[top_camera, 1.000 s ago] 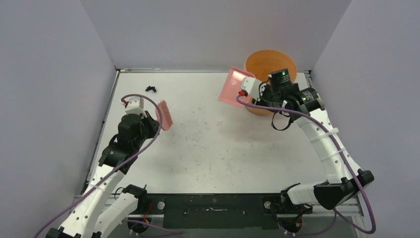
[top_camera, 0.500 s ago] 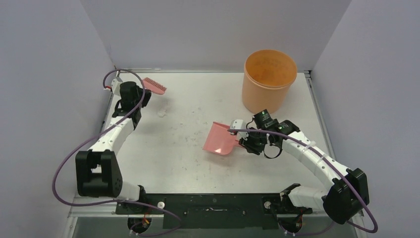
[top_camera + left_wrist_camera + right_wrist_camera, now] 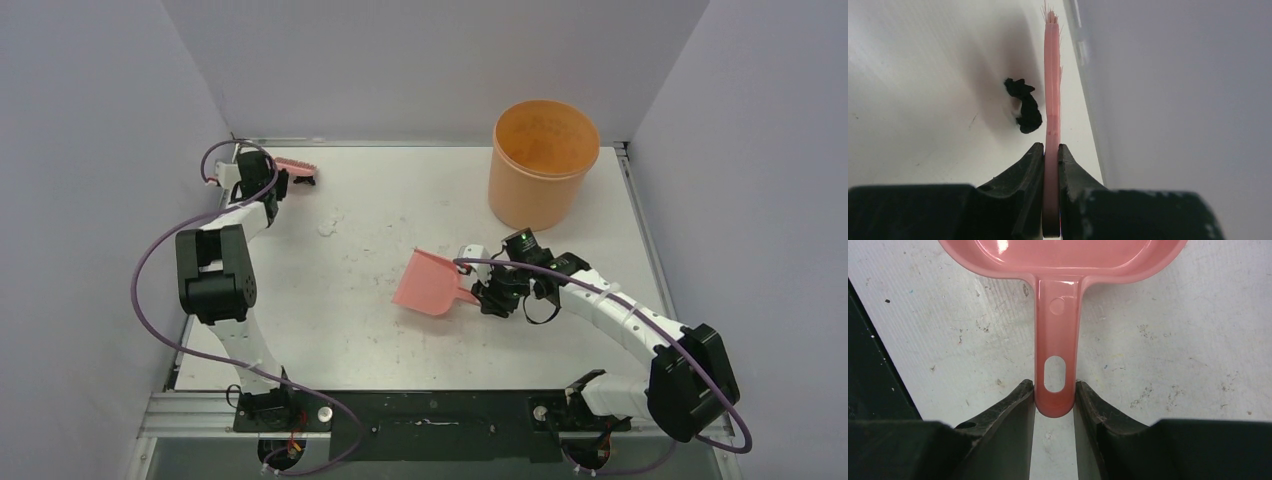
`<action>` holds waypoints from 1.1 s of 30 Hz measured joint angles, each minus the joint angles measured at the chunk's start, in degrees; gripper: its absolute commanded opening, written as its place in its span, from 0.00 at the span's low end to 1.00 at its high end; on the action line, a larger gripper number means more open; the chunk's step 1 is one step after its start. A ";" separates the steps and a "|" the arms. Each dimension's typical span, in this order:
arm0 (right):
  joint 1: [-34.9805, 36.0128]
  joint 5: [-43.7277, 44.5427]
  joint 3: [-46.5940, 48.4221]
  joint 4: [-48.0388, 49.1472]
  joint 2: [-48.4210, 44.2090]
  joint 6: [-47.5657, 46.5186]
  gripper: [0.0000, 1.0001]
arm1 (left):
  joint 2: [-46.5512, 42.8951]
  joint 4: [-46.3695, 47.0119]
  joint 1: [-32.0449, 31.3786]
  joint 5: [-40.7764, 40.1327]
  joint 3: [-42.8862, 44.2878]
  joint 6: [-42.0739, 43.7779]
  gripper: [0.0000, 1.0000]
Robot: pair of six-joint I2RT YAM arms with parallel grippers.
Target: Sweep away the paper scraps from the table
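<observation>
At the far left corner of the table [image 3: 400, 340], my left gripper [image 3: 268, 183] is shut on the handle of the pink hand brush [image 3: 297, 168]. In the left wrist view the brush [image 3: 1051, 90] stands edge-on between the jaws of the left gripper [image 3: 1051, 150]. A black paper scrap [image 3: 1025, 107] lies just left of its bristles, close to the wall. A small white paper scrap [image 3: 325, 229] lies nearer the middle. My right gripper [image 3: 478, 290] is shut on the handle of the pink dustpan [image 3: 425, 283], which rests mid-table. The right wrist view shows the dustpan handle [image 3: 1056, 340] pinched in the right gripper [image 3: 1055, 390].
An orange bucket [image 3: 543, 160] stands at the far right of the table. Grey walls close in the left, back and right sides. The black base rail [image 3: 430, 412] runs along the near edge.
The dustpan came down from beside the bucket to the middle of the table and slid a little left. The brush moved from the left-middle into the far left corner.
</observation>
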 measured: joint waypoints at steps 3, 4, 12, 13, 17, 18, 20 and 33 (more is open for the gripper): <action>0.09 -0.11 -0.52 0.81 0.00 0.00 0.05 | 2.73 -0.28 0.28 0.76 0.46 -1.27 0.00; 0.09 -0.11 -0.66 1.03 0.00 0.00 0.05 | 3.08 -0.44 0.28 1.09 0.42 -1.60 0.00; 0.09 0.96 -2.19 1.86 0.00 -0.07 0.05 | 1.29 1.29 1.16 5.16 -6.47 -4.15 0.00; 0.09 1.09 -2.19 1.99 0.00 -0.07 0.05 | 0.02 1.38 1.27 5.51 -8.31 -4.11 0.00; 0.11 1.81 -2.19 2.14 0.00 -0.13 0.06 | -8.66 1.25 1.31 6.73 -17.07 -3.45 0.00; 0.11 1.92 -2.19 2.16 0.00 -0.13 0.06 | -10.62 1.20 1.29 6.86 -18.88 -3.13 0.00; 0.09 2.10 -2.19 2.21 -0.04 -0.15 0.06 | -16.24 1.05 1.14 7.76 -24.52 -2.43 0.00; -2.12 2.43 -2.64 2.73 -0.74 -0.28 0.06 | -53.81 -8.11 -0.96 15.87 -52.33 1.09 0.00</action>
